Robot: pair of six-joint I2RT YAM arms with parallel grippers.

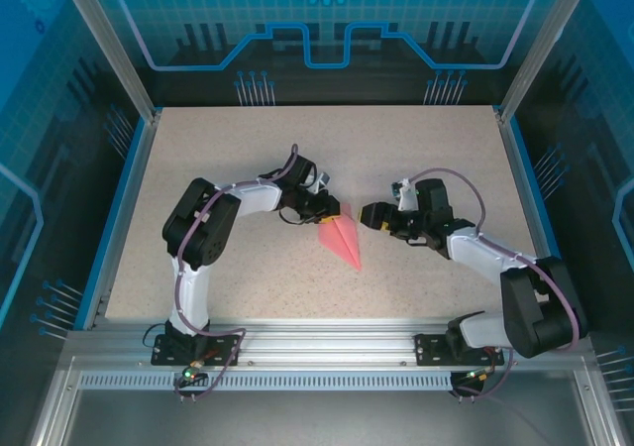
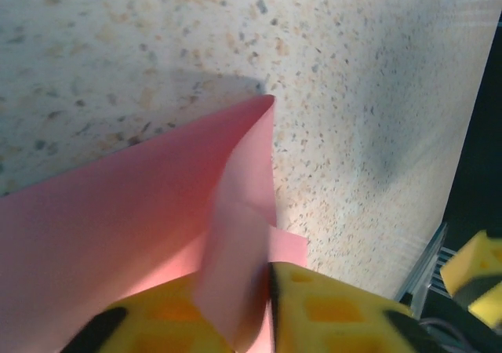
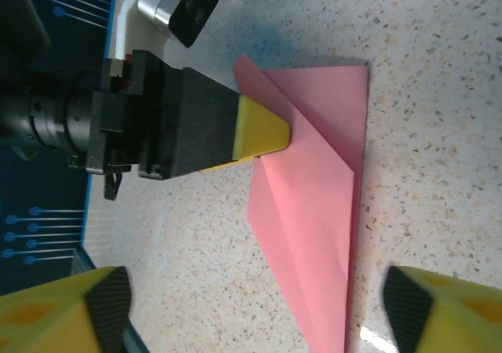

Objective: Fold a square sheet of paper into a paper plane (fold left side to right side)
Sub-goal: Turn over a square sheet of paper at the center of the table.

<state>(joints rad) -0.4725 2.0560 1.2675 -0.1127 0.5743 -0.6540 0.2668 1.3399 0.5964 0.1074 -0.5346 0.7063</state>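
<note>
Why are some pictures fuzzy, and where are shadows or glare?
Left wrist view: the left claw sits very close, so its yellow pads look soft; the pink paper casts a grey shadow on the table. Right wrist view: a bright glare spot beside the paper's tip. Top view: even light, sharp.

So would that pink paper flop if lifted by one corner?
Probably floppy: the paper curls up where the left fingers pinch it. Thin and flat, so likely very light; a nudge should slide it over the table. Its folded layers may stiffen it somewhat lengthwise.
</note>
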